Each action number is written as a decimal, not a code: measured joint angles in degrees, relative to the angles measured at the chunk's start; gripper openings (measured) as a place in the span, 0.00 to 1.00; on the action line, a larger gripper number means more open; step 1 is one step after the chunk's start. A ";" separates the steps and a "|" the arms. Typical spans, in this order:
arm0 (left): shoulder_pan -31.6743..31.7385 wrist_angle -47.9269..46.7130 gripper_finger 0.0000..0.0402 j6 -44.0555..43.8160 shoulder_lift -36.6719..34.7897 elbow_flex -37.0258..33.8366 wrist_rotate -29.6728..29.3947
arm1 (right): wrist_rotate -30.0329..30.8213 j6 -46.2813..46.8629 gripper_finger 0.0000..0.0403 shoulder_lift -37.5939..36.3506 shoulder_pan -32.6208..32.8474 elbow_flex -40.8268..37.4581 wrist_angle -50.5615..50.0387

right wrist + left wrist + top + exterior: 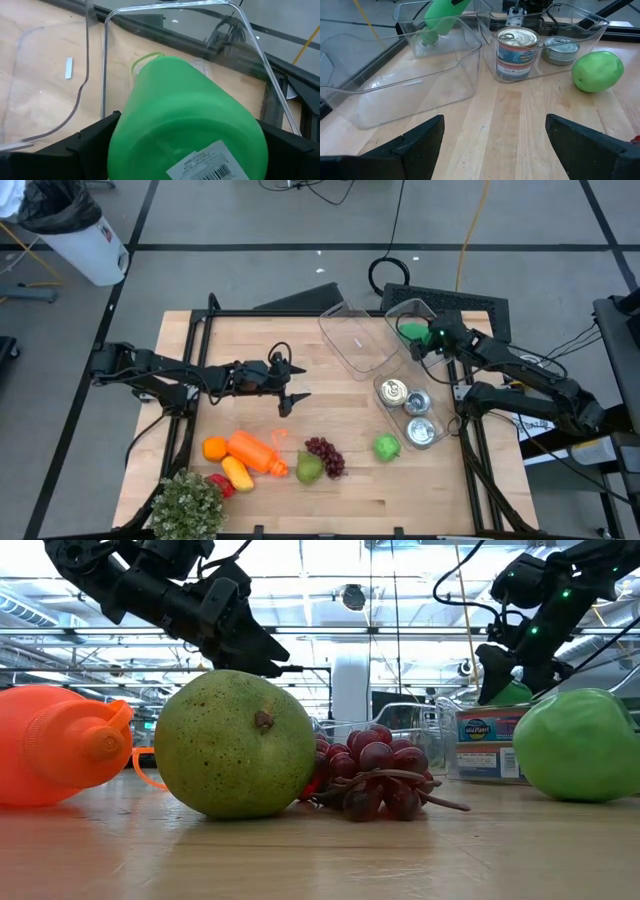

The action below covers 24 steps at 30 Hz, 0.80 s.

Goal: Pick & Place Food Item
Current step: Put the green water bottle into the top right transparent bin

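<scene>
green bottle (187, 117) is clamped between the right gripper (428, 337) fingers, held over the back-right clear bin (425, 315). smooth bright green plastic, white barcode label on the base, a thin loop tab at the neck end. in the high view only a small green patch (411, 331) shows, the rest is under the gripper; in the right wrist view the base is cut off by the frame edge. can't tell whether it touches the bin floor.

left gripper (290, 401) hovers mid-bench (350, 480), fingers spread wide, nothing between them.

counts:
- clear bins: 3. one empty, angled (357, 337); one under the bottle; one with cans (411, 412)
- cans: at least 4, labels unreadable from above
- green apple (387, 447): 1, just beside the can bin
- pear (309, 469): 1, touching the grapes (325, 455), 1 bunch
- orange bottle (256, 453): 1, lying down
- orange (214, 448): 1
- yellow piece (237, 473): 1, with a red item (221, 484) half hidden by the plant (187, 506), can't identify it
</scene>
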 joint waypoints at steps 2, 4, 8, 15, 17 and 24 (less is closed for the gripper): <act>0.00 0.01 0.87 0.01 0.00 0.00 0.00 | -0.02 0.03 0.89 0.00 0.00 0.00 0.02; 0.00 0.01 0.87 0.01 0.00 0.00 0.00 | 0.04 0.05 0.89 0.00 0.00 -0.02 0.66; 0.00 0.03 0.87 0.02 -0.01 0.00 0.00 | 1.19 -1.98 0.89 0.00 0.03 -0.02 3.43; 0.00 0.03 0.87 0.03 -0.01 0.00 0.01 | 3.20 -6.45 0.89 -0.36 1.16 -2.15 11.82; 0.00 0.02 0.87 0.04 -0.01 0.00 0.00 | 3.24 -8.82 0.89 -0.79 1.94 -4.91 18.06; 0.00 -0.04 0.87 0.04 0.00 0.00 0.02 | 3.31 -14.94 0.89 -3.40 3.96 -9.49 24.09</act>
